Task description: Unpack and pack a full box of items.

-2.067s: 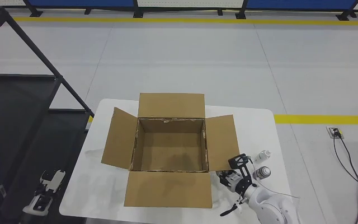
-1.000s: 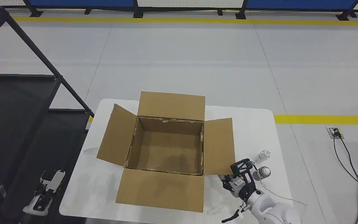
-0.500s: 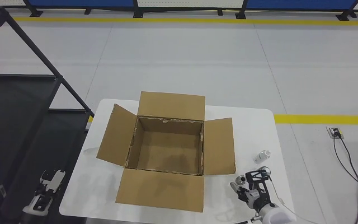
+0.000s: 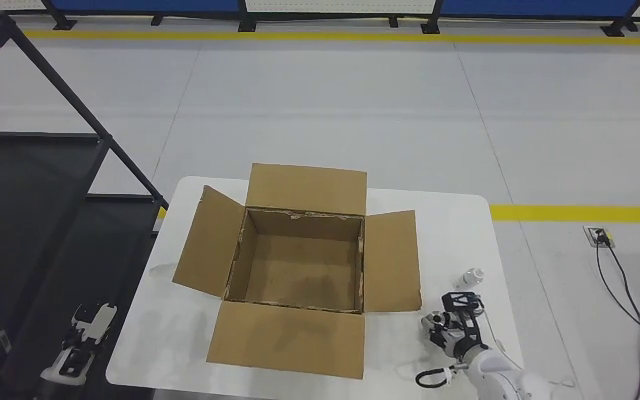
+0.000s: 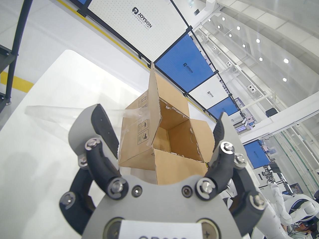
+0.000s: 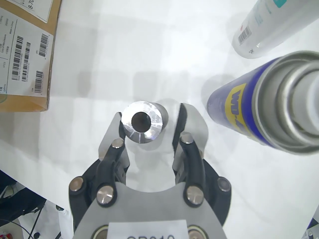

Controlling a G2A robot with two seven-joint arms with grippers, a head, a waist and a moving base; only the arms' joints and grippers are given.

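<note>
The open, empty cardboard box [image 4: 300,270] sits mid-table with all flaps spread; it also shows from the side [image 5: 172,138]. My right gripper [image 4: 458,322] hangs over the table's front right corner, pointing more level than down. In the right wrist view its fingers [image 6: 183,120] close around a small silver metal cylinder that stands on the table. Close beside it stand a blue and yellow spray can [image 6: 249,108] and a white bottle [image 6: 264,23] [image 4: 472,276]. My left gripper [image 5: 162,130] is open, holds nothing, and faces the box from low at the table's side.
The white table [image 4: 450,215] has bare surface right of the box and along its back edge. The box's right flap with labels [image 6: 25,50] lies near my right gripper. A black frame [image 4: 110,150] stands left of the table.
The box slid a little to the left early on. My right gripper travelled from the box's right flap to the front right corner, and it now covers the spray can in the top view.
</note>
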